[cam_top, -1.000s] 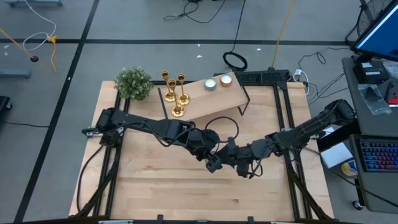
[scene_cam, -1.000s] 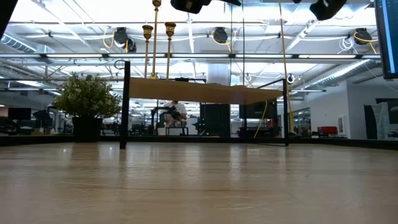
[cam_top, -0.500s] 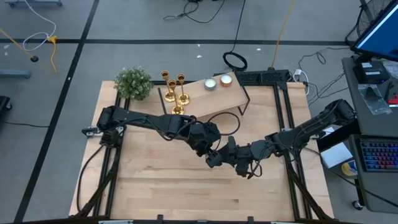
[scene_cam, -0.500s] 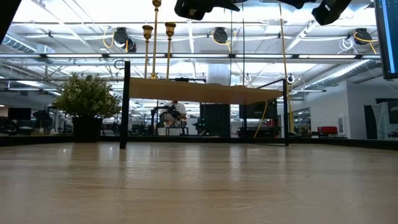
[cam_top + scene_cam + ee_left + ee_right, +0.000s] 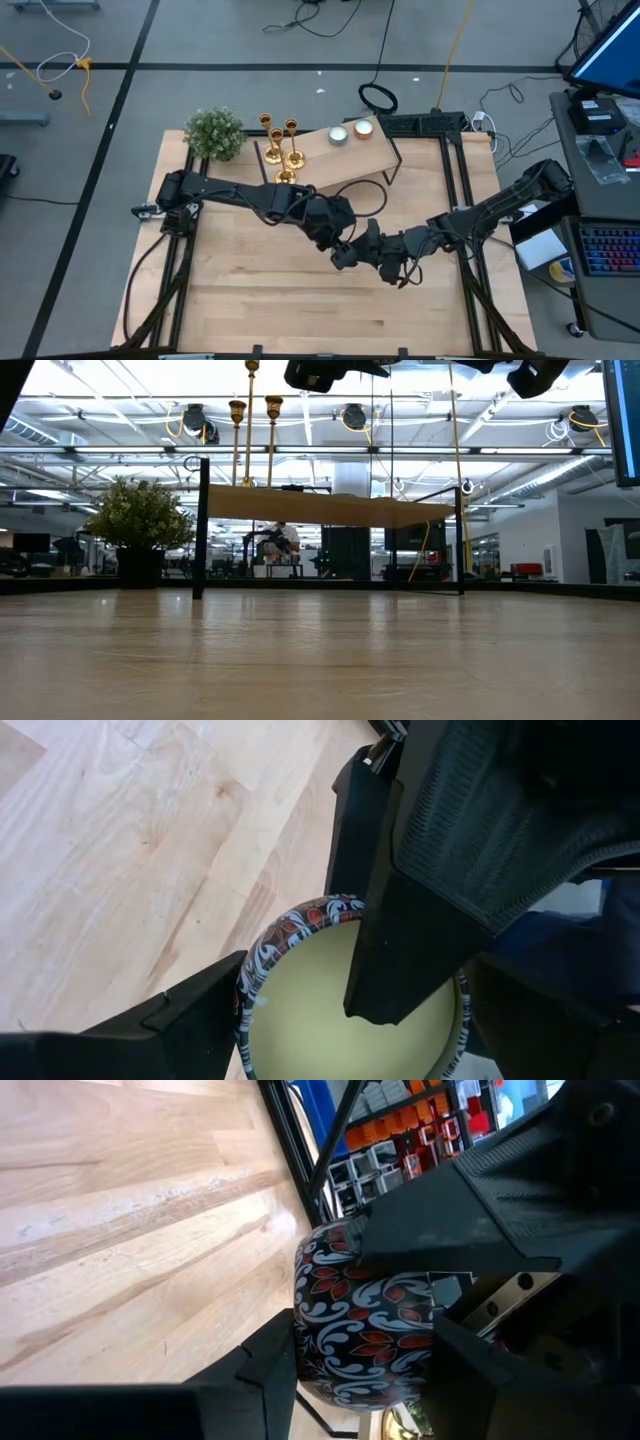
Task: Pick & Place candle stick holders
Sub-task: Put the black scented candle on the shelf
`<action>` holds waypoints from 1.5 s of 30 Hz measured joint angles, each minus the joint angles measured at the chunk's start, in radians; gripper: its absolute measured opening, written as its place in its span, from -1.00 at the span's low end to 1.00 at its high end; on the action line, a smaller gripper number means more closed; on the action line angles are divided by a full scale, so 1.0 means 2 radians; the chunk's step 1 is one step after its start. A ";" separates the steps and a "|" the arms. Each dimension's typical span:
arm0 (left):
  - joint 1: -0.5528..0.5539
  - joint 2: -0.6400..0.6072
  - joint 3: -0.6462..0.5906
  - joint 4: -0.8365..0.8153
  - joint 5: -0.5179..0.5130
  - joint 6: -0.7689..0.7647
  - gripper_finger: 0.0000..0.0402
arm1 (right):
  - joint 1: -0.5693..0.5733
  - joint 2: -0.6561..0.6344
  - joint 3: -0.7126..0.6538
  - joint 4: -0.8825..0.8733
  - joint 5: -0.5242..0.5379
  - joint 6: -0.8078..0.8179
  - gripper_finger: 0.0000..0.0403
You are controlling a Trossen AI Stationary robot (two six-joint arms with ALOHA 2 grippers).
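My left arm has shifted only slightly over the last second and kept my left hand (image 5: pixel 345 256) up against my right hand (image 5: pixel 366 248) above the middle of the table (image 5: pixel 260 290); the right arm has barely stirred. Between the two hands is a patterned tin (image 5: pixel 365 1320), black with red and white leaves and pale wax inside. My right hand is clamped narrow on it. My left hand stands wide astride it, fingers on either side, not yet pressing as far as I can judge.

The three gold candle stick holders (image 5: pixel 282 155) stand upright on the left end of the raised wooden shelf (image 5: pixel 370 155), just beside the plant (image 5: pixel 215 132) and well apart from both hands. None is being handled.

This looks to me like a hand-over. To do it well I should centre the tin squarely between my left fingers, close them fully before my right lets go, and keep it level so the wax faces up. My right finger crosses the rim, so I should draw it out straight without tipping the tin.
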 joint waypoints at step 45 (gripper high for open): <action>0.043 -0.015 0.003 -0.036 0.036 0.088 0.75 | -0.001 0.002 -0.002 -0.064 0.052 0.026 -0.25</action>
